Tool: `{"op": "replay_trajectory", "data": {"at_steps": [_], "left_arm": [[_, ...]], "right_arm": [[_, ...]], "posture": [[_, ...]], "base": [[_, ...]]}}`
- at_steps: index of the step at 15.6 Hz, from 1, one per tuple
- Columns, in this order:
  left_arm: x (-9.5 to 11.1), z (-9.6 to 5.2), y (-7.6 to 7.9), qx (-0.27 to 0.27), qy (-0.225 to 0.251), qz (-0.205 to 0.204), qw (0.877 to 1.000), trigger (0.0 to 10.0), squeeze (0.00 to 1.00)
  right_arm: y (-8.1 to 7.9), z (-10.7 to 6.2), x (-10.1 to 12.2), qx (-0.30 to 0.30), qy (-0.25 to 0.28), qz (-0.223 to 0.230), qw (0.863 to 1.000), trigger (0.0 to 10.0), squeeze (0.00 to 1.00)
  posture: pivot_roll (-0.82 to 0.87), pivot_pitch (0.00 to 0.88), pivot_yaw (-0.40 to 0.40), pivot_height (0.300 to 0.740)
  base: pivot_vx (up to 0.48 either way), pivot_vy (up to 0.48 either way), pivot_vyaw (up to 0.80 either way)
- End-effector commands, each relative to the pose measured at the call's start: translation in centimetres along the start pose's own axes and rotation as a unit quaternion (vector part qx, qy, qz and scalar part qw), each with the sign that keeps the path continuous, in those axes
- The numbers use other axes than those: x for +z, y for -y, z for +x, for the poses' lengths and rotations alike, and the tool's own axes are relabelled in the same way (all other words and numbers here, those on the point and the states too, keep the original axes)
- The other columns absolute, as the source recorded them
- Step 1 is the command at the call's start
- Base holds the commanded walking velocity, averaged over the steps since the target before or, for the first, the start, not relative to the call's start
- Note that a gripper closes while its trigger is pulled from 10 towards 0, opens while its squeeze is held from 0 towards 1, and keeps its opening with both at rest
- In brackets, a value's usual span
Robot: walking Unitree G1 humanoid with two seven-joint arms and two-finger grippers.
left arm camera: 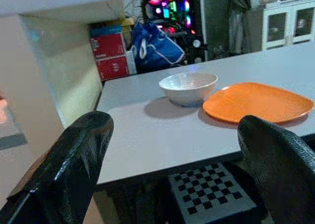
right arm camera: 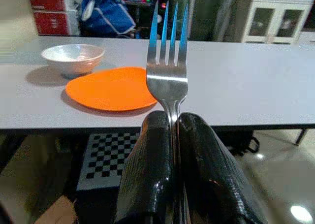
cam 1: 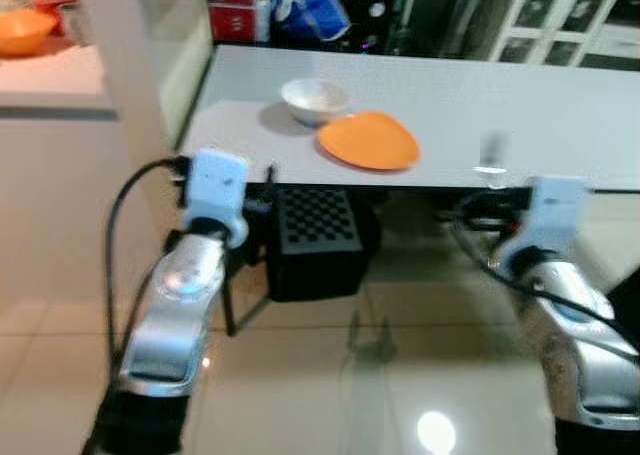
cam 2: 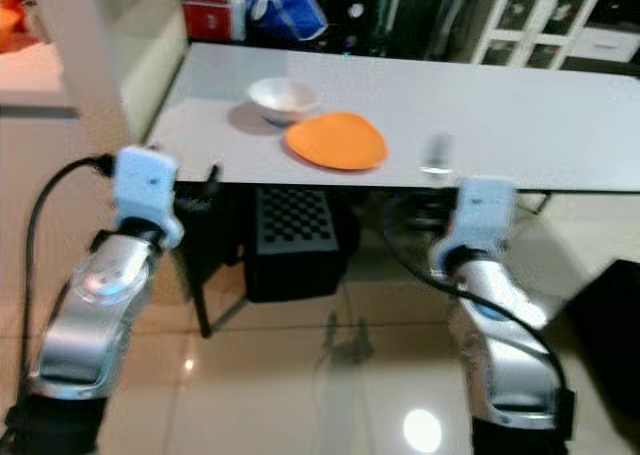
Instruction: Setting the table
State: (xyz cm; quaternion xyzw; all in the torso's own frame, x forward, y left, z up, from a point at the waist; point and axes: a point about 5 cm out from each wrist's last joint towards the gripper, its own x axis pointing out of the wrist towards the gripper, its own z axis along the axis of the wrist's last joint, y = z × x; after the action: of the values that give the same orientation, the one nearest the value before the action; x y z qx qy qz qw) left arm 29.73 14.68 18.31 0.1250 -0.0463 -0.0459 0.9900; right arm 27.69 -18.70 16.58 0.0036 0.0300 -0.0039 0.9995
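Observation:
A white bowl [cam 1: 315,98] and an orange plate [cam 1: 368,140] sit side by side near the front edge of the long grey table [cam 1: 520,95]. My right gripper [right arm camera: 172,128] is shut on the handle of a silver fork [right arm camera: 167,61]. The fork's tines point up, and it is held in front of the table edge to the right of the plate. In the head view the fork [cam 1: 491,157] is a blur above the right wrist. My left gripper [left arm camera: 174,133] is open and empty, just before the table's front left corner and facing the bowl [left arm camera: 188,87] and plate [left arm camera: 258,102].
A black box with a checkerboard top [cam 1: 316,237] stands under the table. A white pillar [cam 1: 125,65] and a counter with an orange bowl [cam 1: 22,30] are at the left. Red boxes [left arm camera: 109,49], a blue bag [left arm camera: 155,46] and a white cabinet [cam 1: 560,15] lie beyond the table.

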Motion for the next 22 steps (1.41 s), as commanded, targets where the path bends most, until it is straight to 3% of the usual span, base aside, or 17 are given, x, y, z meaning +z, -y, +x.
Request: {"op": "replay_trajectory", "data": {"at_steps": [1, 4, 11, 13, 22], "left_arm": [[0.1, 0.1, 0.6, -0.013, -0.011, -0.013, 1.0, 10.0, 0.0], [0.0, 0.2, 0.2, -0.001, -0.013, -0.009, 1.0, 10.0, 0.0], [0.9, 0.4, 0.2, -0.014, 0.011, 0.023, 1.0, 10.0, 0.0], [1.1, 0.3, 0.1, -0.013, 0.014, 0.016, 1.0, 10.0, 0.0], [0.9, 0.1, 0.3, -0.037, 0.011, 0.016, 0.999, 10.0, 0.0]], "right_arm": [[0.5, 0.0, 0.4, -0.006, 0.004, -0.005, 1.0, 10.0, 0.0], [0.5, 0.1, 0.4, -0.006, 0.001, -0.001, 1.0, 10.0, 0.0], [0.4, 0.5, 0.6, 0.006, -0.002, 0.026, 1.0, 10.0, 0.0], [0.0, 0.6, 0.8, 0.021, 0.0, 0.031, 0.999, 10.0, 0.0], [-0.5, 1.4, 0.9, 0.04, -0.005, 0.024, 0.999, 10.0, 0.0]], "posture": [[-0.04, 0.0, -0.032, 0.74], [-0.04, 0.0, -0.038, 0.74], [-0.03, 0.0, -0.036, 0.74], [-0.02, 0.0, -0.039, 0.74], [-0.01, 0.0, -0.038, 0.74]], "base": [[0.0, 0.0, 0.0], [0.0, 0.48, 0.0], [0.0, 0.0, 0.0], [0.0, 0.0, 0.0], [0.274, 0.0, 0.0]]}}
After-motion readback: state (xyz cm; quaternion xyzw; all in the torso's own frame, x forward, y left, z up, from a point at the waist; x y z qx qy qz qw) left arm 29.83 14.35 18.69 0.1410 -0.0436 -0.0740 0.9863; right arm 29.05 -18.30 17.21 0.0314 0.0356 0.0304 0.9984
